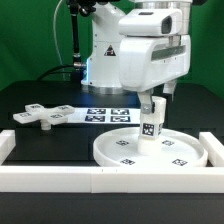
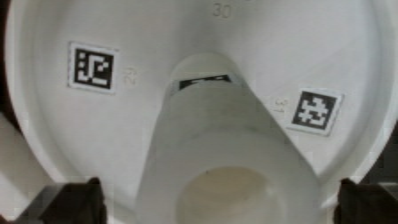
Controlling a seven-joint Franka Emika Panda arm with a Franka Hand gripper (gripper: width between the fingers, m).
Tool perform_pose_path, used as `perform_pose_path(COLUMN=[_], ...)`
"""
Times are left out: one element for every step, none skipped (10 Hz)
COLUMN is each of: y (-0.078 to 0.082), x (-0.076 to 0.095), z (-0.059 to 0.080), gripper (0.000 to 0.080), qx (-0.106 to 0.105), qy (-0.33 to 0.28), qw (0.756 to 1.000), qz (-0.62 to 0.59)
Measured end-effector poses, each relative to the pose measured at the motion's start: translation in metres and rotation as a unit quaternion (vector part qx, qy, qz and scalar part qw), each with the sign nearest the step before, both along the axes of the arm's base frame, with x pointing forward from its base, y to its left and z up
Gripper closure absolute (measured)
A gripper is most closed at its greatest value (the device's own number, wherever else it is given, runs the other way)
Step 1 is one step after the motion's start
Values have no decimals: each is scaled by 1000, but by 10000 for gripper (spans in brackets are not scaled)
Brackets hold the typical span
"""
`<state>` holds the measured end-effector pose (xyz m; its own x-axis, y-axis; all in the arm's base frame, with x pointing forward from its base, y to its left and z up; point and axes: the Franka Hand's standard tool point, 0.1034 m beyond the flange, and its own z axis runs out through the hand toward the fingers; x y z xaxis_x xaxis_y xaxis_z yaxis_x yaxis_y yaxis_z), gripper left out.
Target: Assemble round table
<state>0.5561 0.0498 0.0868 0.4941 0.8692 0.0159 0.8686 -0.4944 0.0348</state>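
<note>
Several square tags mark the disc [image 2: 107, 120]; end effector [image 2: 199, 200] spread, released.

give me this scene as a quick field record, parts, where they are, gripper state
round disc: flat on the table, against the white border rail
leg: upright on the disc, near its middle
cross-shaped base: loose on the table, toward the exterior view's left, apart from the disc
marker board: flat behind the disc
gripper: open, directly above the leg, fingers either side of its top, not gripping
</note>
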Motion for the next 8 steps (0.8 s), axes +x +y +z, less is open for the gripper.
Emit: perform_pose_path(y=[0, -1, -2, -2, -3, -4, -3, -3], x=[0, 0, 0, 0, 0, 1, 2, 1], z=[0, 0, 0, 0, 0, 0, -2, -3], gripper=[151, 151, 151, 151, 151, 151, 151, 151], qx=[-5, -8, -9, -10, -13, -17, -29, -36], qy=[-1, -1, 0, 0, 0, 1, -2, 0], qw=[999, 997, 995, 993, 987, 980, 967, 957], qz=[33, 74, 103, 119, 160, 198, 252, 289])
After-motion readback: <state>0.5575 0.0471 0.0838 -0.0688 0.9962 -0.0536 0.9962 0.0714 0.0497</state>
